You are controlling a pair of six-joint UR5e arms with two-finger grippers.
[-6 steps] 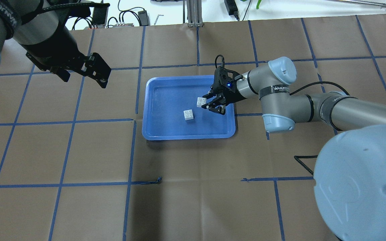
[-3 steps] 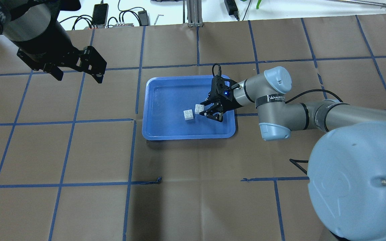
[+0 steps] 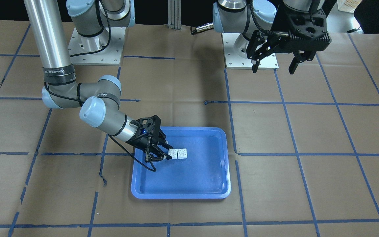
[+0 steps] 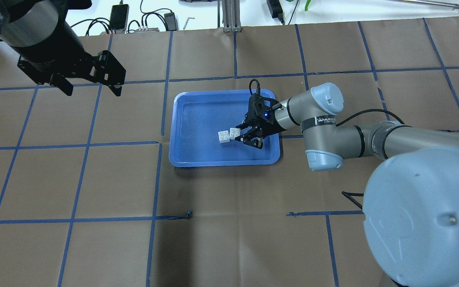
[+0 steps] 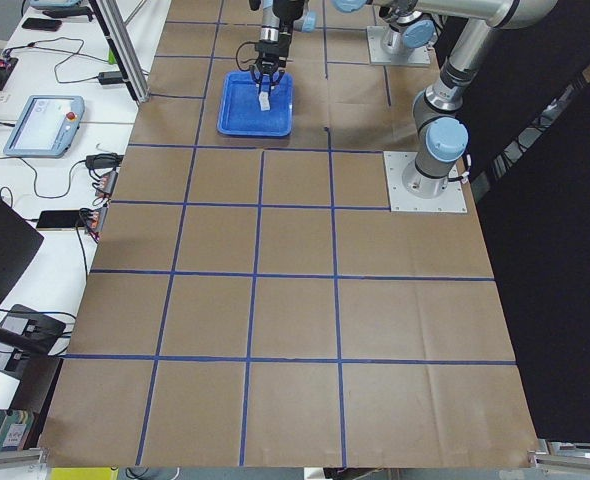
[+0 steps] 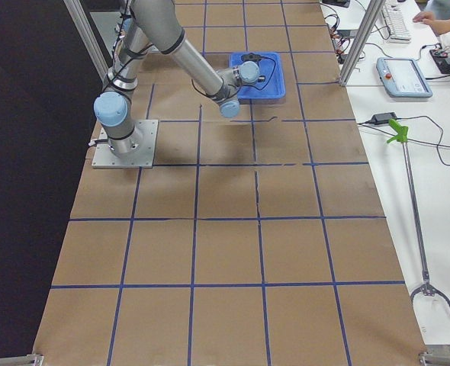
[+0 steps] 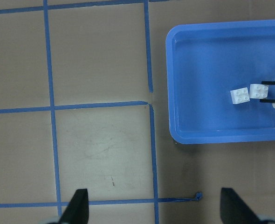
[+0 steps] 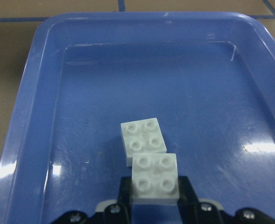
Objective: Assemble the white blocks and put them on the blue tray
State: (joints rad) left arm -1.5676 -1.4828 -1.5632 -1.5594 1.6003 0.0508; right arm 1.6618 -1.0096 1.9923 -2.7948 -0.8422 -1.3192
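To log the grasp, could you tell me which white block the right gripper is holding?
The held block is the one nearer the right gripper, clamped between its fingers; the other block lies free on the tray.

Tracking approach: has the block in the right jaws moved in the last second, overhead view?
Yes. The held white block moved down-left over the blue tray toward the resting white block, which stayed put. Whether they touch is unclear.
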